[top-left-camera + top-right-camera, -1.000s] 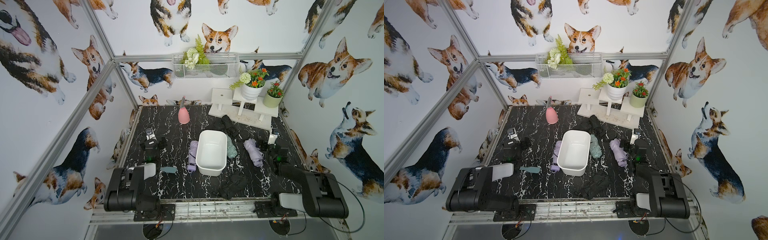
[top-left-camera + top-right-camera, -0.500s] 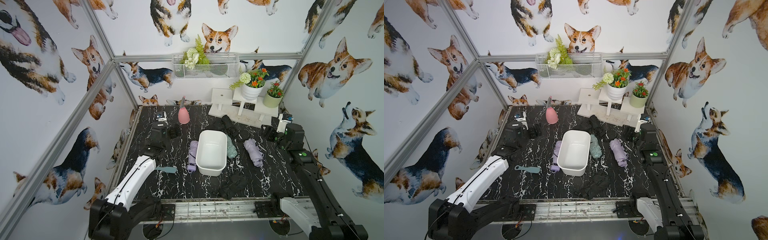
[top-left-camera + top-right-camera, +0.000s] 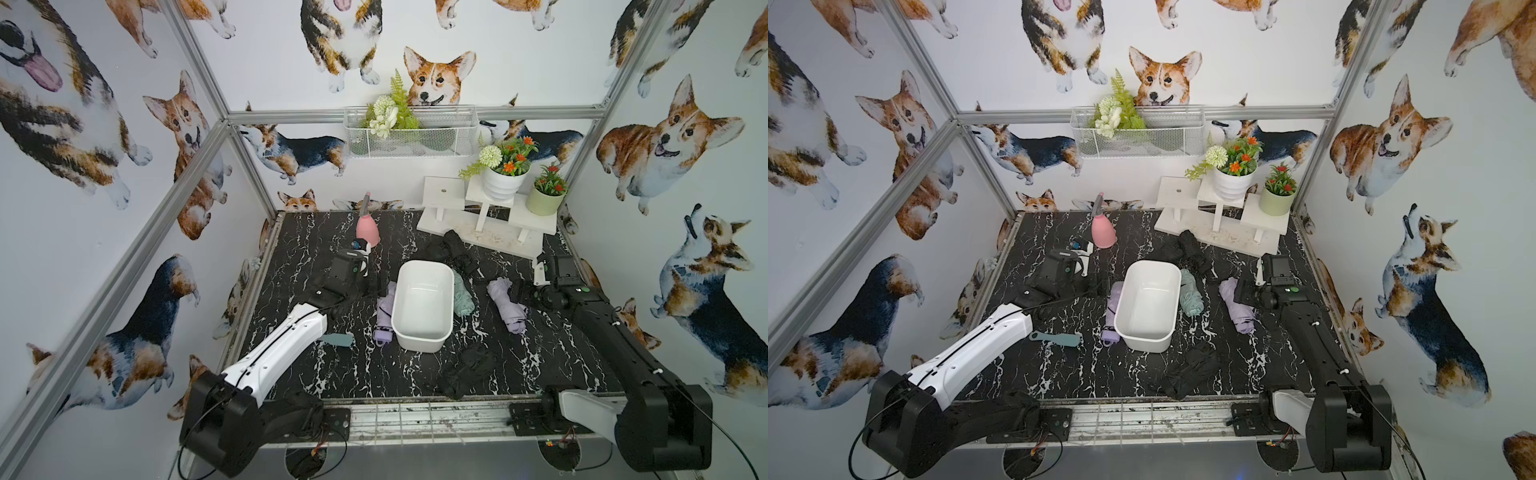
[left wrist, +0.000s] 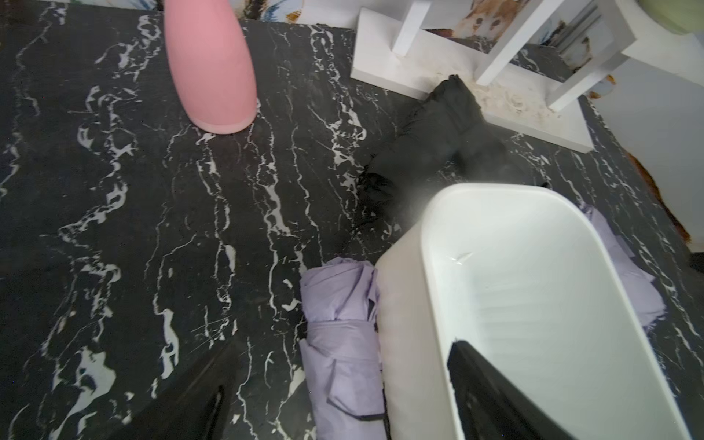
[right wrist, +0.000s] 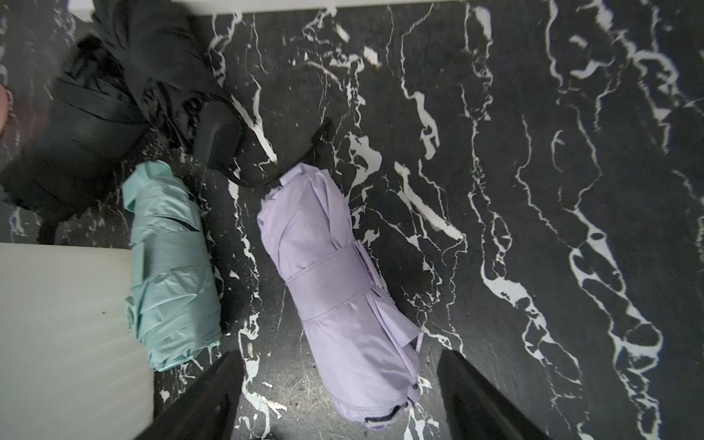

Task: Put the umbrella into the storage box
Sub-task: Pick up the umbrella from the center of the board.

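The white storage box (image 3: 424,266) (image 3: 1152,262) stands mid-table with nothing in it. A lilac folded umbrella (image 3: 384,311) (image 4: 343,343) lies against its left wall. Right of the box lie a mint umbrella (image 3: 462,297) (image 5: 171,274) and a second lilac umbrella (image 3: 507,305) (image 5: 335,297). My left gripper (image 3: 376,284) (image 4: 344,344) is open above the left lilac umbrella, one finger over the box's inside. My right gripper (image 3: 519,293) (image 5: 341,354) is open, its fingers on either side of the right lilac umbrella's end, not touching it.
Two black umbrellas lie behind the box and another (image 3: 467,370) in front of it. A pink spray bottle (image 3: 368,228) stands at the back, a white plant stand (image 3: 482,224) back right. A teal flat tool (image 3: 338,338) lies front left.
Both arms unfolded from their rest at the table's front and reached out. The left gripper came to the box's left side, the right swung in over the right lilac umbrella.
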Robot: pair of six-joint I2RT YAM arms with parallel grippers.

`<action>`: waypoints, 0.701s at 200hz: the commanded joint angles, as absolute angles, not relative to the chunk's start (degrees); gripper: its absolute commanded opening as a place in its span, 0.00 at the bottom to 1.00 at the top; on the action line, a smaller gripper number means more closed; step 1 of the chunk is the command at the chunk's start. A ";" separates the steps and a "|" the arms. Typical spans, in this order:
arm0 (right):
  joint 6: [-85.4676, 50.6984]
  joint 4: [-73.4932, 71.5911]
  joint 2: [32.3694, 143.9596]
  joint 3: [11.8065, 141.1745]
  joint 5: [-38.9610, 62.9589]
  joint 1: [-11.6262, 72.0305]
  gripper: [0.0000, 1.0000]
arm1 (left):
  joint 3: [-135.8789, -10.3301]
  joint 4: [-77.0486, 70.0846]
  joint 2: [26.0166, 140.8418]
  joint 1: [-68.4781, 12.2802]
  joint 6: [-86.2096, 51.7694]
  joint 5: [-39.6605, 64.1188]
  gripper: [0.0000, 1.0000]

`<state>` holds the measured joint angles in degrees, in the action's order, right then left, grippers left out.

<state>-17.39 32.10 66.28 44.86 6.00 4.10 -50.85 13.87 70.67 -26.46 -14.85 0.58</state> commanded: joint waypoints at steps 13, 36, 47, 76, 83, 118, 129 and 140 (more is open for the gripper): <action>-14.79 31.78 69.92 45.33 5.68 4.66 0.86 | -51.62 13.73 71.93 -27.85 -13.70 2.34 0.92; -14.25 31.44 73.10 45.96 5.05 4.92 0.86 | -52.37 14.10 72.41 -28.21 -13.93 2.33 0.93; -14.15 30.76 74.42 46.13 5.34 5.12 0.87 | -52.78 14.62 72.41 -28.37 -14.08 2.44 0.93; -13.72 29.47 78.76 47.38 5.01 5.51 0.87 | -54.28 16.21 71.53 -28.97 -14.46 2.79 0.93; -13.51 29.28 79.89 47.76 4.84 5.60 0.87 | -54.53 16.50 71.25 -29.06 -14.57 3.02 0.93; -12.84 28.13 85.35 49.03 6.37 5.98 0.87 | -54.76 16.96 70.48 -29.11 -14.61 3.34 0.94; -12.97 27.87 86.57 49.10 6.04 6.21 0.84 | -54.85 17.13 70.50 -29.19 -14.81 3.32 0.94; -13.08 27.53 87.43 49.17 5.97 6.46 0.79 | -54.70 17.13 70.54 -29.13 -14.95 3.42 0.94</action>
